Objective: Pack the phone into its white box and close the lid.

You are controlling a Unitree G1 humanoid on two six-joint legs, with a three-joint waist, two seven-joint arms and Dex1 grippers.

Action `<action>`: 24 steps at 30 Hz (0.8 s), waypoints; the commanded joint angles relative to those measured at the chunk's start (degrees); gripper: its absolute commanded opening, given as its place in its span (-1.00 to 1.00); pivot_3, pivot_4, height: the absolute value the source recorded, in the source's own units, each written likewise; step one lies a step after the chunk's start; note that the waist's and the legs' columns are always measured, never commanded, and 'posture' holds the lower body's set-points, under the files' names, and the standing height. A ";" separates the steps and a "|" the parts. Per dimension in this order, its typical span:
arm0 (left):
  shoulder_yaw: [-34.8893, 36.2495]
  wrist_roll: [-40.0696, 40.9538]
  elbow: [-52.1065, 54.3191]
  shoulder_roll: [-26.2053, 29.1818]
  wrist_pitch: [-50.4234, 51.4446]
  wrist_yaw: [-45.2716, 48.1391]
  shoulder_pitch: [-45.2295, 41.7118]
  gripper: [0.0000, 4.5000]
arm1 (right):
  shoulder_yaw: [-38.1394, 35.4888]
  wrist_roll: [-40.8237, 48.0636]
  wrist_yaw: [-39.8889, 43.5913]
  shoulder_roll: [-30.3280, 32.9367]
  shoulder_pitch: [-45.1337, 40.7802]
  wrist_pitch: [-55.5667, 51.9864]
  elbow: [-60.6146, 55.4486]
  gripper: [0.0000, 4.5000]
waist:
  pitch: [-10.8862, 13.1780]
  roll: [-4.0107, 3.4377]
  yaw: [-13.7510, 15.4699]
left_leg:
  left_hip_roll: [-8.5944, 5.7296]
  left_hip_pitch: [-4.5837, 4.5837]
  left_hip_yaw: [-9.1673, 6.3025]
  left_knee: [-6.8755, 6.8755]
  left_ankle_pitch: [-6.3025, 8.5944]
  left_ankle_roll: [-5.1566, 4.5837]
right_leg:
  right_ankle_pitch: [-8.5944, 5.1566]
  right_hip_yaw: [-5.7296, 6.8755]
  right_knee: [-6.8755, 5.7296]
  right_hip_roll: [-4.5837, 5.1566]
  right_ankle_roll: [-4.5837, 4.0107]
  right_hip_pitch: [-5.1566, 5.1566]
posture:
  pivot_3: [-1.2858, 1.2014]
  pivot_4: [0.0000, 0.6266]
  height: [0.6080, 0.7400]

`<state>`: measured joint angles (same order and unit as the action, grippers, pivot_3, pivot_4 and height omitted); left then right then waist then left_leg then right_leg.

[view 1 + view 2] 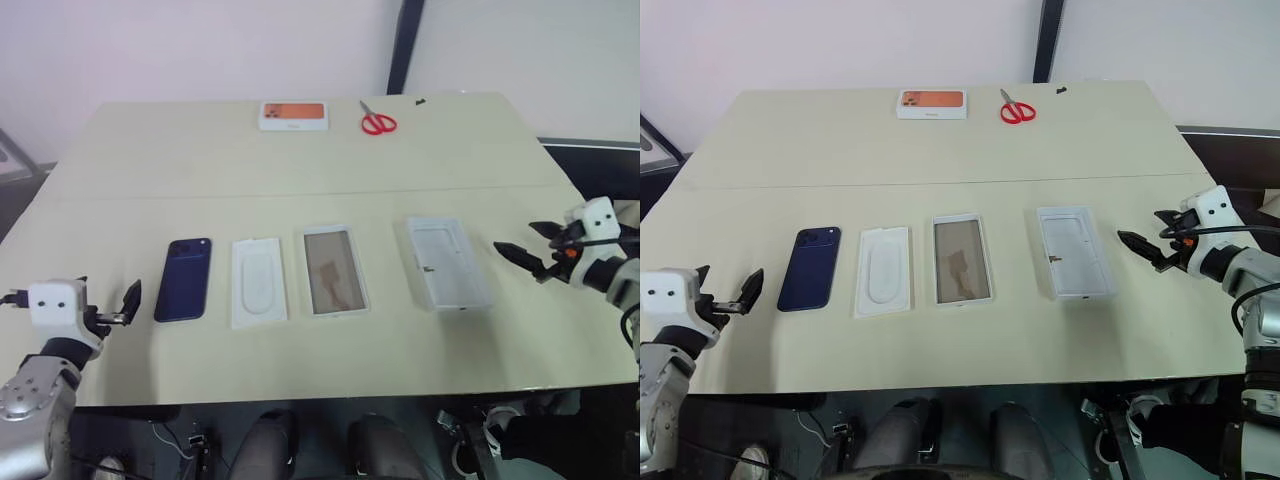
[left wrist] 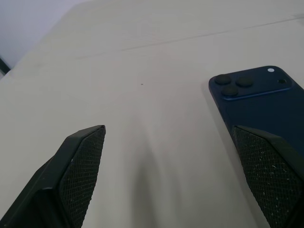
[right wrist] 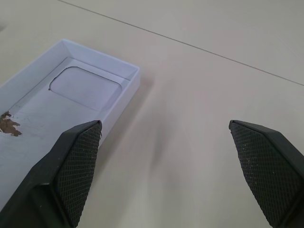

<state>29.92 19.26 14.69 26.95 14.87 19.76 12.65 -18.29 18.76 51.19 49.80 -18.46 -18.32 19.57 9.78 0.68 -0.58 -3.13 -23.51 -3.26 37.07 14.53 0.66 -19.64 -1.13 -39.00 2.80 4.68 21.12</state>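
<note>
- Your left end effector [image 1: 108, 312] hangs spread and empty at about 9 o'clock of the phone [image 1: 184, 279], just beside it. The phone lies flat, back up, with its camera cluster at the far end.
- Your right end effector [image 1: 530, 247] is also spread and empty, at 3 o'clock of the lid [image 1: 447, 263], which lies inside up.
- The phone is thin and flat on the tabletop [image 1: 300, 170], so the fingers could skid over it or push it toward the insert tray [image 1: 259, 281] at its 3 o'clock.
- You have three similar white pieces in a row. The risk is setting the phone into the insert tray, the nearest one, instead of the white box [image 1: 335, 270] with the brown floor beyond it.
- If the phone goes in tilted or askew, I judge the lid would jam on it.
- Count: one phone, one insert tray, one white box, one lid, all in a row; at 12 o'clock on the far edge, one orange-pictured box [image 1: 294, 116] and one pair of red scissors [image 1: 377, 120].
</note>
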 commanded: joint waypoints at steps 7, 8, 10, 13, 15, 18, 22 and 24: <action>1.21 0.64 2.87 -0.37 -0.75 0.29 1.97 0.99 | 1.85 -0.44 -0.13 -1.01 -1.84 1.40 -0.93 1.00 | 0.00 0.00 -0.01 | 0.00 0.00 0.00 0.00 0.00 0.00 | 0.00 0.00 0.00 0.00 0.00 0.00 | 0.03 -0.52 1.00; 1.21 0.74 2.84 -0.54 -0.92 0.39 2.18 0.99 | 1.97 -0.46 -0.26 -1.18 -1.92 1.39 -1.17 1.00 | 0.00 0.00 -0.01 | 0.00 0.00 0.00 0.00 0.00 0.00 | 0.00 0.00 0.00 0.00 0.00 0.00 | 0.03 -0.52 1.00; 0.89 0.93 3.20 -0.93 -0.96 0.46 2.45 0.99 | 2.21 -0.45 -0.43 -1.53 -1.93 1.30 -1.88 1.00 | 0.00 0.00 0.00 | 0.00 0.00 0.00 0.00 0.00 0.00 | 0.00 0.00 0.00 0.00 0.00 0.00 | 0.03 -0.52 1.00; 0.62 2.16 4.06 -1.43 -0.11 0.72 1.89 0.99 | 3.02 -0.36 -1.22 -2.55 -1.94 0.79 -4.15 1.00 | 0.00 0.00 0.02 | 0.00 0.00 -0.01 0.00 0.00 0.00 | 0.00 0.01 0.00 0.00 0.00 0.00 | 0.03 -0.52 1.00; 0.03 3.47 5.17 -1.70 1.30 0.54 1.10 0.99 | 3.55 -0.11 -1.55 -3.30 -2.25 0.50 -5.88 1.00 | 0.00 0.00 0.00 | 0.00 0.00 -0.01 0.00 0.00 0.00 | 0.00 0.00 0.00 0.00 0.00 0.00 | 0.03 -0.52 1.00; -0.90 5.22 6.24 -1.32 3.88 1.17 0.00 0.99 | 4.62 0.09 -2.54 -4.68 -1.86 -0.33 -10.40 1.00 | 0.00 0.00 0.05 | 0.00 0.00 -0.01 0.01 0.00 0.00 | 0.00 0.01 0.00 0.00 0.00 0.00 | 0.03 -0.52 1.00; -3.74 6.83 6.69 -0.68 8.37 2.54 -1.15 0.99 | 6.35 0.80 -5.05 -7.31 -1.21 -3.03 -19.07 1.00 | 0.00 0.00 0.00 | 0.00 0.00 -0.01 0.00 0.00 0.00 | 0.00 0.01 0.00 -0.01 0.00 0.01 | 0.03 -0.52 1.00; -4.74 8.54 8.02 -0.61 11.03 2.56 -2.30 0.99 | 7.52 2.00 -5.85 -8.50 -1.70 -5.66 -24.45 1.00 | 0.00 0.00 -0.01 | 0.00 0.00 -0.01 0.00 0.00 0.00 | 0.00 0.00 -0.01 -0.01 0.00 0.02 | 0.03 -0.52 1.00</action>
<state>25.07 26.10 19.49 25.48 24.63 22.15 11.05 -10.64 19.13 46.08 41.33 -19.23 -22.75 0.29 9.78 0.67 -0.59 -3.13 -23.52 -3.27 37.07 14.53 0.66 -19.64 -1.12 -39.02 2.80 4.68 21.16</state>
